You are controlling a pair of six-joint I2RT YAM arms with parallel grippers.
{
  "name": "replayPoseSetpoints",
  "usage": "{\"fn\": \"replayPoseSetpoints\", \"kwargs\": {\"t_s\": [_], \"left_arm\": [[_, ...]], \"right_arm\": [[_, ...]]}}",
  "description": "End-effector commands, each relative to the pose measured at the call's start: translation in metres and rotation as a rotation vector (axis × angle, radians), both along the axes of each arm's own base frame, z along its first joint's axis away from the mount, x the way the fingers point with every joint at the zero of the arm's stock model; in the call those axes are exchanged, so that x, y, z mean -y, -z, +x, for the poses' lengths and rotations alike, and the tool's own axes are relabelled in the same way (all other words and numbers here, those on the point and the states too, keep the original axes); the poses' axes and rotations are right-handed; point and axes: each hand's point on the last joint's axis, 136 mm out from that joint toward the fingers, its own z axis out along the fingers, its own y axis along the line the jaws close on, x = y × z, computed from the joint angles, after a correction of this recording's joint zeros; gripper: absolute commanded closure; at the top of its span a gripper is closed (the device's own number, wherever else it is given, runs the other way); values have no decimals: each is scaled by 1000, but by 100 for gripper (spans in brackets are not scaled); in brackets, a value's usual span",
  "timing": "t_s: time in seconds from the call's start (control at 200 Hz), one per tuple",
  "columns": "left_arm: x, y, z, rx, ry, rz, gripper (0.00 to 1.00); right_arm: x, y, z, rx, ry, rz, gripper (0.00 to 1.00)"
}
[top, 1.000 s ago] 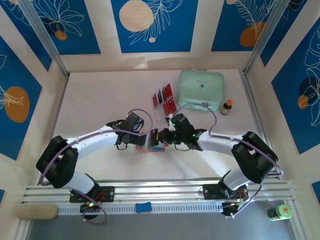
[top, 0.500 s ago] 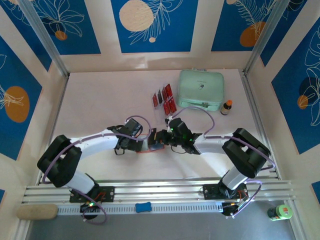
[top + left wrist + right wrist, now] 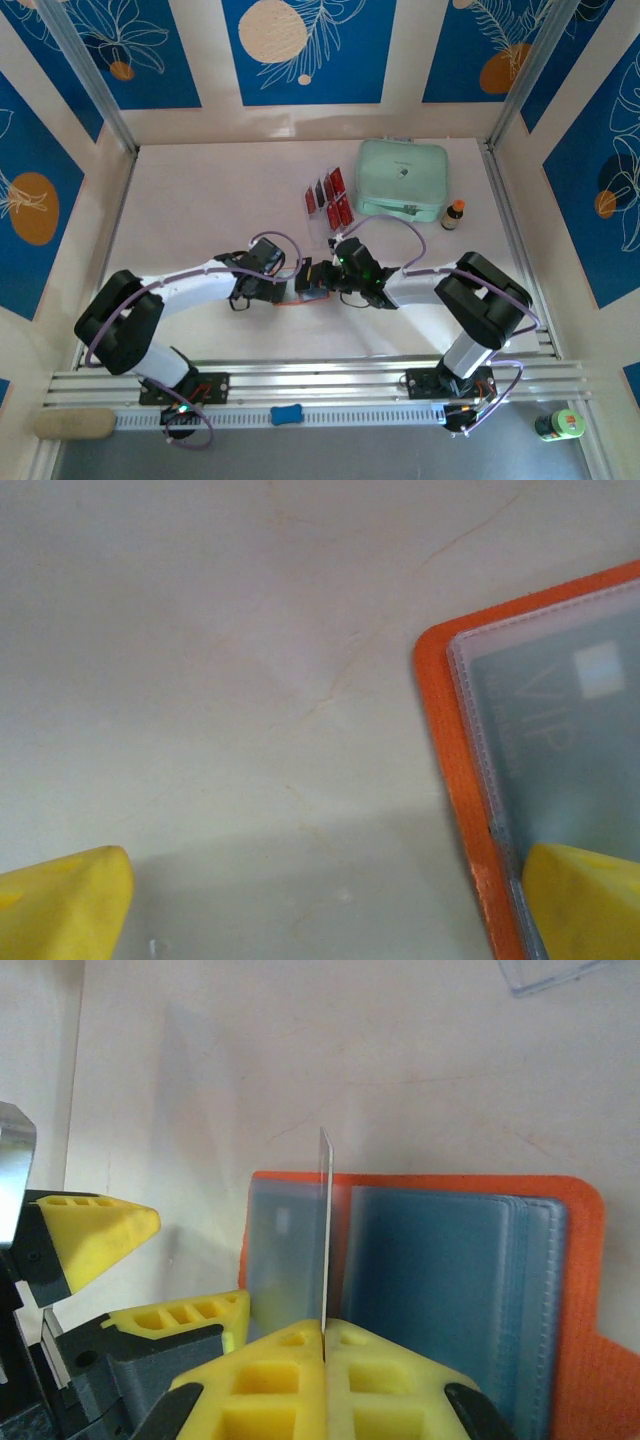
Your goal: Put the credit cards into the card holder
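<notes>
The card holder [image 3: 575, 1260] lies open on the table, orange with grey-blue clear sleeves. My right gripper [image 3: 324, 1332] is shut on a thin credit card [image 3: 324, 1220], which stands edge-on over the fold between the two sleeve stacks. My left gripper [image 3: 325, 910] is open wide; one yellow fingertip [image 3: 585, 890] rests on the holder's left sleeve, the other fingertip [image 3: 60, 900] is over bare table. A card marked VIP [image 3: 550, 730] sits inside that sleeve. From above, both grippers meet over the card holder [image 3: 290, 300]. More red and black credit cards [image 3: 328, 198] stand in a clear rack.
A mint-green case [image 3: 402, 180] sits at the back right with a small brown bottle [image 3: 454, 214] beside it. The clear rack's corner [image 3: 545, 972] shows beyond the holder. A blue item [image 3: 286, 413], a beige pad [image 3: 72, 424] and a green bottle [image 3: 560, 424] lie by the front rail.
Both grippers have closed in on the holder, the left wrist coming nearer and lower. The right arm's elbow has drawn inward. The card stays in the right gripper.
</notes>
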Motion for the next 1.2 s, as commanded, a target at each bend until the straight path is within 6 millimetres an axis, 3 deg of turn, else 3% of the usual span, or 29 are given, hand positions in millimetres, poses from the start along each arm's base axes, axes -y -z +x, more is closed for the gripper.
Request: {"fn": "replayPoseSetpoints", "kwargs": {"t_s": [0.0,0.465,0.955,1.195], "left_arm": [[-7,7,-7,-13,-4,32,0],[-8,8,-7,-15,-3,38,0],[-8,8,-7,-14,-3,36,0],[-8,8,-7,-13,-4,38,0]], "right_arm": [[1,7,-3,-4,2,-10,100],[10,19,-11,-22,8,-31,100],[-7,24,-19,-62,-75,16,100],[-3,25,-22,-70,-63,7,100]]}}
